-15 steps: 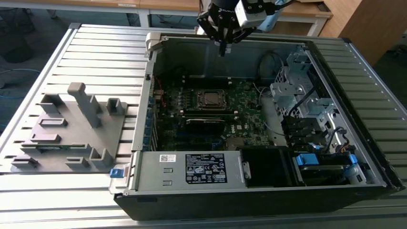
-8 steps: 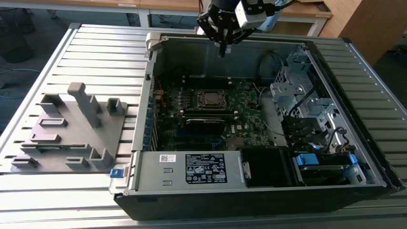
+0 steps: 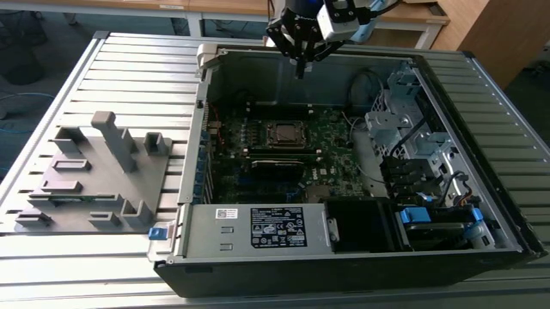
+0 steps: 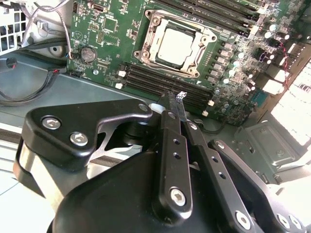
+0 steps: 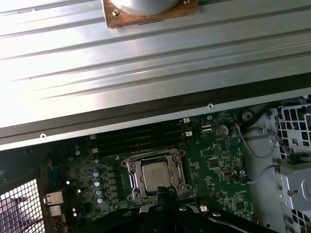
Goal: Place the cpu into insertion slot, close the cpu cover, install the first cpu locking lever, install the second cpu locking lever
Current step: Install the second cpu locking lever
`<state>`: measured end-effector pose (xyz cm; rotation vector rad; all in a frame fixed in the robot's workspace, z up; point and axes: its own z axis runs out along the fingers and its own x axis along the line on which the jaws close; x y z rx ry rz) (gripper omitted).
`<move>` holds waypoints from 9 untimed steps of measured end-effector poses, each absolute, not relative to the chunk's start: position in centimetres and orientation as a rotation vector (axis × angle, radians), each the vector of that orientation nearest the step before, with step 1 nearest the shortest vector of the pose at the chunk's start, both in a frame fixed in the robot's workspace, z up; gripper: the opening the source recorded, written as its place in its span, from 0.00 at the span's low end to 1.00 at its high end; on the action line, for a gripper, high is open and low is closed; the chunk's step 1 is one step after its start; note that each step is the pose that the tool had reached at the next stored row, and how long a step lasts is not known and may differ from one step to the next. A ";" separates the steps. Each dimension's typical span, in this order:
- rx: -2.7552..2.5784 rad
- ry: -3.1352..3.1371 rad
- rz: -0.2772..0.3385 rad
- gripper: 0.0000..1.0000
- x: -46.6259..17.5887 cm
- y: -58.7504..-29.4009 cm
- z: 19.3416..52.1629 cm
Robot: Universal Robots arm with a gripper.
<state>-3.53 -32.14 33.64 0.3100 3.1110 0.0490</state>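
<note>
Second wrist view: pincer [image 4: 171,104] clenched, empty, hovering above cpu [image 4: 176,44] seated under cpu cover [image 4: 146,46]. Probably lever stage; calls for precise descent.

Exterior view. The end effector [image 3: 300,69], its fingers pressed together, hangs above the far wall of the open computer case [image 3: 344,257]. Below it, nearer the camera, lies the green motherboard [image 3: 331,145] with the cpu [image 3: 284,134] seated in the insertion slot [image 3: 268,123]. A grey fixture block [image 3: 90,174] stands well apart on the ribbed tabletop [image 3: 51,270], toward the exterior view's left.
</note>
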 end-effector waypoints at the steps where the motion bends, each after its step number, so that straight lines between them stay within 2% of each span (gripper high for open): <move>1: 0.310 3.111 0.049 0.10 -3.5 -32.1 33.6; 9: 0.310 3.111 0.049 0.10 -3.5 -32.4 33.6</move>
